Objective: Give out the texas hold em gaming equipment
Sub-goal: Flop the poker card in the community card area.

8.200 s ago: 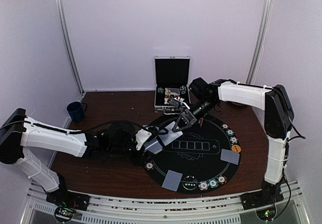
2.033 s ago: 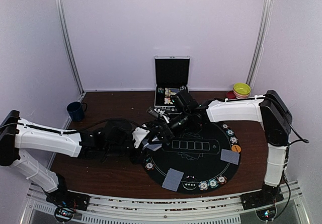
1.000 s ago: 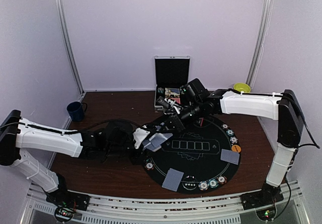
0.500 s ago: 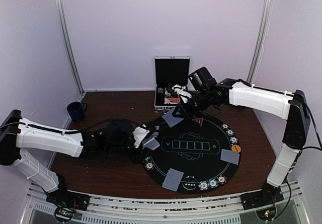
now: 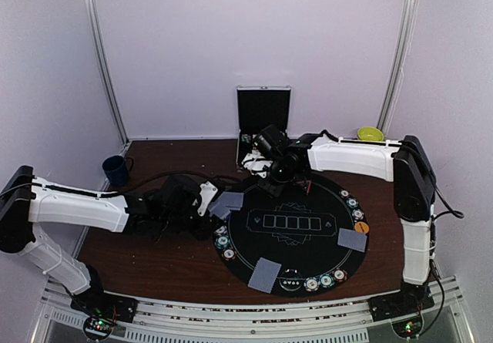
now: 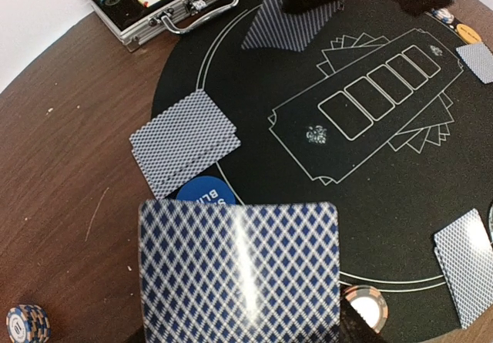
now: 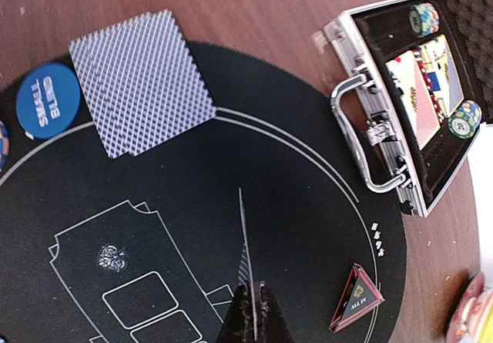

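Right pincer is clenched on a single card, which its own wrist view sees edge-on as a thin line. It hangs over the far rim of the black mat; whether the card touches the felt cannot be told. Just beyond that rim stands the open silver case, handle toward the mat, and a red triangular marker sits on the felt near the pincer. At the left rim a dealt pair of cards straddles the mat's edge, partly on the wooden table, with a blue button just beside it. There the left pincer grasps the stack of cards, backs up. Bare felt with printed boxes spreads between the arms. Left-rim chips, near-rim chips, right-rim chips and an orange button hug the mat's border, as do a near card and a right card.
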### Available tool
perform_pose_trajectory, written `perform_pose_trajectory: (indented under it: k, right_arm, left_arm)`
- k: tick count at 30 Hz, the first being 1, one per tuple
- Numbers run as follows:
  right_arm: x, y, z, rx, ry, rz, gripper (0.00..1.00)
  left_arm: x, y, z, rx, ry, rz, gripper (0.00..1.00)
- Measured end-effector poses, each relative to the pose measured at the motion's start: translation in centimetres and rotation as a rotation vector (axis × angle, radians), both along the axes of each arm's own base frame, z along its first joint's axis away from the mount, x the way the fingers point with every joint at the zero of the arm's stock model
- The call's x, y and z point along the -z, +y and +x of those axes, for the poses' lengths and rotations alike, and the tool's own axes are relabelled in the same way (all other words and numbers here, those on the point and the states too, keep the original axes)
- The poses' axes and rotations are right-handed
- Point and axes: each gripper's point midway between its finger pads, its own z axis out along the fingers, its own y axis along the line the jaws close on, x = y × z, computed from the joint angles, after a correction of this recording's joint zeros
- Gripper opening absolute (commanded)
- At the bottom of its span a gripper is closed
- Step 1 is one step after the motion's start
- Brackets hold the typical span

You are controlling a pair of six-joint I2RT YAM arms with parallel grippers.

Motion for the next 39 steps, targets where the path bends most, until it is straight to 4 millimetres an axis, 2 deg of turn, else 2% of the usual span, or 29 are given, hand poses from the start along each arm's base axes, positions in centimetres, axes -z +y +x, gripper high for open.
perform_pose_trajectory:
  k: [4,12,17,22,29,39]
  right_arm:
    - [1.5,0.7,-0.8,-0.039,-0.035,-0.097,0.0]
    - [2.4,3.2,-3.0,-0.13,-0.071,-0.161,0.0]
    - [4.5,4.2,-4.4,-0.175,-0.05,-0.197,0.0]
    - [5.9,4.9,-5.3,-0.203,-0.014,-0.198,0.03]
    - [6.5,5.8,-6.3,-0.245,0.055,-0.159,0.06]
    - [6.8,5.8,-6.9,-0.259,0.098,-0.148,0.23]
  left_arm:
    - [-0.5,0.3,0.2,-0.02,-0.004,-0.012,0.53]
    - [-1.0,0.4,0.3,-0.03,-0.01,-0.025,0.53]
    - [-1.2,0.4,0.2,-0.029,-0.013,-0.031,0.53]
    - [-0.7,0.8,-0.1,-0.026,0.001,-0.014,0.53]
    - [-0.5,0.9,-0.2,-0.025,0.005,-0.011,0.53]
    - [-0.4,0.7,-0.4,-0.013,0.015,-0.014,0.53]
